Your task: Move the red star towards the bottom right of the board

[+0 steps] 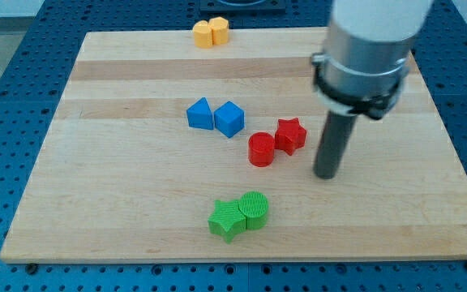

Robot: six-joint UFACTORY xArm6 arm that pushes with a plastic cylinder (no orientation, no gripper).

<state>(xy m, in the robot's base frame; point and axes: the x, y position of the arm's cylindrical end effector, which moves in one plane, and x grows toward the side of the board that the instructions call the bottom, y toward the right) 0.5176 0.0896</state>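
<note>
The red star (291, 135) lies near the board's middle, a little right of centre. A red cylinder (261, 150) touches it at its lower left. My tip (326, 173) rests on the board just right of and slightly below the red star, a small gap apart from it. The rod rises from there into the grey arm body (363, 57) at the view's top right.
A blue triangular block (200, 114) and a blue cube (229, 119) sit left of the red pair. A green star (227, 220) and green cylinder (254, 209) lie near the bottom edge. Two yellow blocks (210, 32) sit at the wooden board's (120, 186) top edge.
</note>
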